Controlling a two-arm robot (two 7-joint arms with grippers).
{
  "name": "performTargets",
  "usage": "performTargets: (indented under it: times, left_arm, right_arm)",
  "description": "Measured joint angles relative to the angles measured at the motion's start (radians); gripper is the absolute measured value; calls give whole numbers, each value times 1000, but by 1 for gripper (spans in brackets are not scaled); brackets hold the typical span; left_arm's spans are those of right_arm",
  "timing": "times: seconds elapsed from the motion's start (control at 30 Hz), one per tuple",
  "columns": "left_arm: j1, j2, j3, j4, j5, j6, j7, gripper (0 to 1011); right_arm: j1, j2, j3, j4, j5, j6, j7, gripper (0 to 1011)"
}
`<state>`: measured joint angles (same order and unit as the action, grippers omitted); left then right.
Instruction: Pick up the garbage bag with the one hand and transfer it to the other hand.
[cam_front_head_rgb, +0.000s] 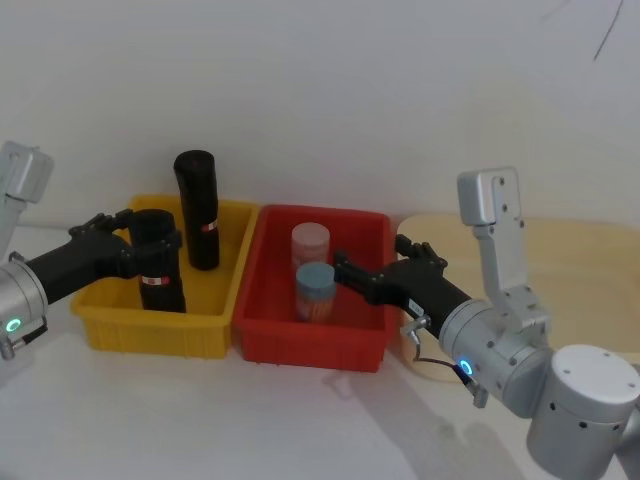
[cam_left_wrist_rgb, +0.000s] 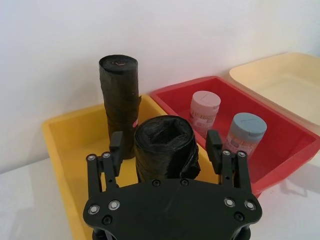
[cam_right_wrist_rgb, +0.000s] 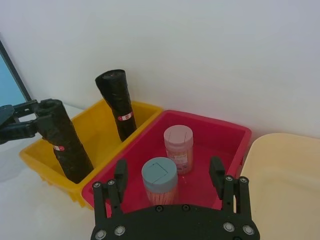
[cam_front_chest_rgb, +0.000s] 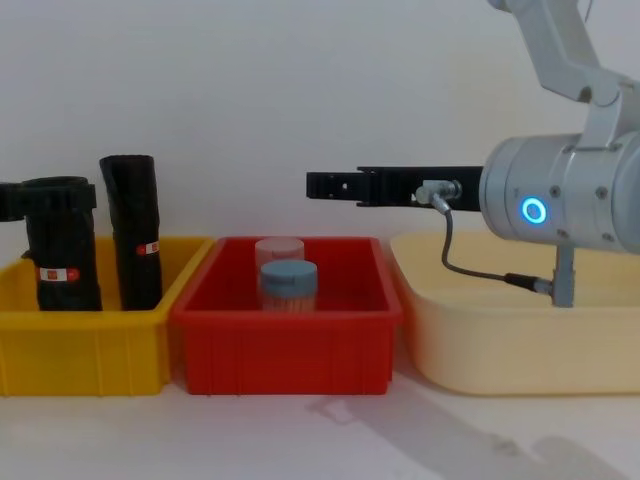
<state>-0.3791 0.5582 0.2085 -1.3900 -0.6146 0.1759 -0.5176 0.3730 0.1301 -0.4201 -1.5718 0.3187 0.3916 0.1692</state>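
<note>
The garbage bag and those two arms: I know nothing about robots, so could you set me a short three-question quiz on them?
1. True or false: the garbage bag lies flat on its side.
2. The left gripper has its fingers: A) either side of the garbage bag, not yet closed on it; B) shut with nothing between them; C) pointing straight up.
3. Which bin does the open right gripper hover above?
Key: 1 false, it stands upright in the yellow bin; 2 A; 3 the red bin.
</note>
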Motion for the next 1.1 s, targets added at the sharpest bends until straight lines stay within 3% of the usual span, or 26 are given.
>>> performTargets:
  times: [0.33, 0.63, 1.1]
  left_arm:
    - [-12, -2, 7, 13, -2, -4, -7, 775]
    - [-17, -3, 10, 20, -3, -6, -10, 515]
    - [-20, -3, 11, 23, -3, -7, -11, 415]
  right_arm:
    - [4, -9, 1, 2, -9, 13, 5, 1000]
    - [33, -28, -19, 35, -29, 29, 11, 1000]
    - [101, -70, -68, 142, -67, 47, 27, 1000]
